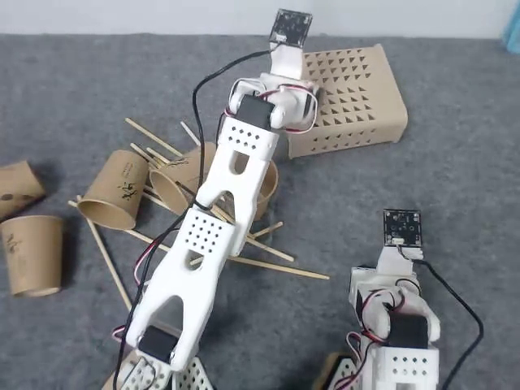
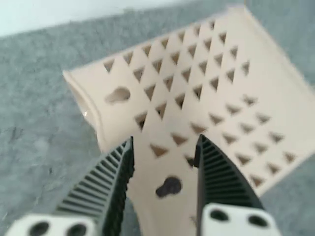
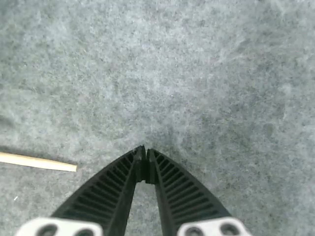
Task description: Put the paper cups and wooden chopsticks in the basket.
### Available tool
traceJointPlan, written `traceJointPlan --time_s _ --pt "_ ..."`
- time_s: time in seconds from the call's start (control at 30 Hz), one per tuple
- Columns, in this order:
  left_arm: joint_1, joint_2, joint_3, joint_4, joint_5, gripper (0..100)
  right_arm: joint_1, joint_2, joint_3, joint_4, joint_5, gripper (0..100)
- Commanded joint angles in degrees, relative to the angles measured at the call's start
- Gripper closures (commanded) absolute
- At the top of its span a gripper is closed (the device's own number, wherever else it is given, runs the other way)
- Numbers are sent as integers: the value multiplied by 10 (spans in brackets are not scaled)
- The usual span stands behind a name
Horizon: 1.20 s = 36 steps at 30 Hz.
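Note:
The beige basket (image 1: 357, 89) with triangular holes lies at the back right, a perforated wall facing up. My left gripper (image 2: 165, 142) hangs open just above the basket (image 2: 197, 78), with nothing between its fingers. Brown paper cups lie on their sides at the left: one (image 1: 118, 188) by the arm, one (image 1: 32, 253) at the edge, and another (image 1: 183, 175) partly under the left arm. Wooden chopsticks (image 1: 280, 268) are scattered among them. My right gripper (image 3: 145, 150) is shut and empty over bare carpet, beside a chopstick's tip (image 3: 37, 162).
Grey carpet (image 1: 422, 179) covers the table. A further cup (image 1: 16, 188) lies at the far left edge. The left arm (image 1: 219, 211) stretches diagonally over the cups and chopsticks. The right arm's base (image 1: 398, 333) stands at the front right.

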<state>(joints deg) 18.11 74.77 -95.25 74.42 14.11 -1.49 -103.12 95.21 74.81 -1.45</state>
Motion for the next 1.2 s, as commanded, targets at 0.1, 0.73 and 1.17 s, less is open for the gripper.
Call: traceJointPlan --time_s 0.1,0.73,1.17 --pt "12 -44 -9 24 52 806 0 -8 12 2 14 991" --pt "4 -125 -10 263 -154 866 0 -8 12 2 14 991" --pt "26 -246 85 267 -88 866 0 -8 12 2 14 991"
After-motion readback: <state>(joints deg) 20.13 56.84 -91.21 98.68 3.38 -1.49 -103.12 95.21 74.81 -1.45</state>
